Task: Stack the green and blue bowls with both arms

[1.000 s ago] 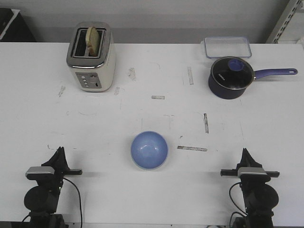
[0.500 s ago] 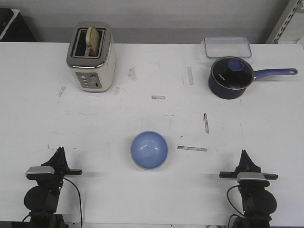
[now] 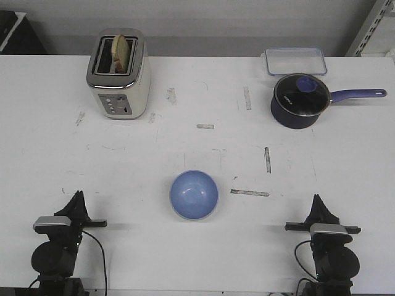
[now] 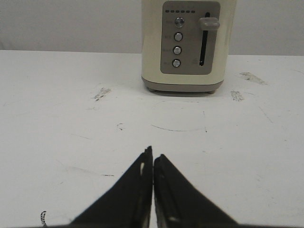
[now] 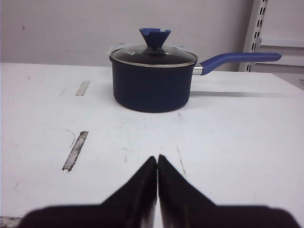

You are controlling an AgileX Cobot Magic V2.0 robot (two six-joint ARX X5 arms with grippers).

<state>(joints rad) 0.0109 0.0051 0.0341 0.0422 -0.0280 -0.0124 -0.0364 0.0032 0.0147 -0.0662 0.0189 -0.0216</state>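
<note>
your left gripper [image 4: 153, 159] and right gripper [image 5: 157, 160] sit pinched closed, empty, at the near edge. only the blue bowl [image 3: 194, 195] shows between them; stacking looks finished or the green bowl is hidden.

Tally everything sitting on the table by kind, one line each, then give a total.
Blue bowl: 1 (no green bowl can be seen apart from it)
Toaster, with bread in a slot: 1
Navy saucepan with glass lid: 1
Clear plastic container: 1
Total: 4
</note>
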